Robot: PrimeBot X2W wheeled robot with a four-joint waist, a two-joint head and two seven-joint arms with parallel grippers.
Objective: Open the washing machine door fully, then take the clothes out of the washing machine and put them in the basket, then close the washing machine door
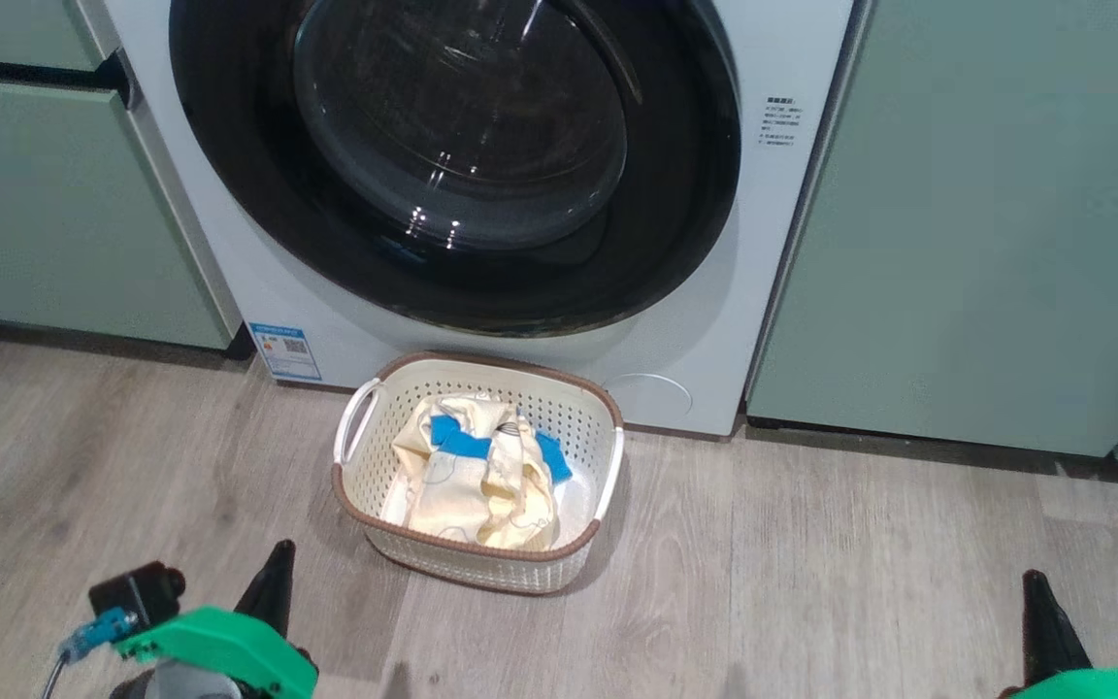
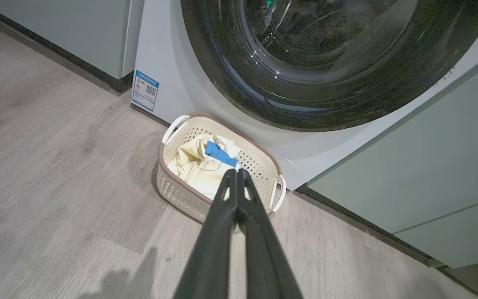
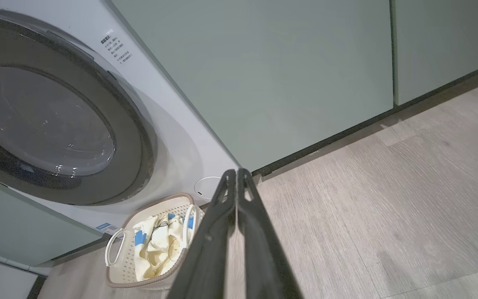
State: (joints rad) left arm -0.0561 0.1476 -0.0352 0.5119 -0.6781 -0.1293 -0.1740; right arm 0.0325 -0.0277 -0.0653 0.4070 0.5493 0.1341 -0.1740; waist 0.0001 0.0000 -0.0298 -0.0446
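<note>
The white washing machine (image 1: 229, 243) stands ahead with its black-ringed round door (image 1: 452, 165) flat against the front, closed. On the floor right before it sits the cream basket (image 1: 481, 568), holding the pale yellow clothes (image 1: 481, 476) with blue patches. My left gripper (image 1: 278, 558) is low at the left, short of the basket, shut with nothing in it; in the left wrist view its fingers (image 2: 237, 174) meet. My right gripper (image 1: 1036, 582) rests low at the far right, shut and empty, its fingers (image 3: 237, 172) pressed together.
Pale green cabinets (image 1: 986, 214) flank the machine on both sides. Grey wood-look floor (image 1: 811, 582) spreads open around the basket. A blue label (image 1: 285, 351) marks the machine's lower left corner.
</note>
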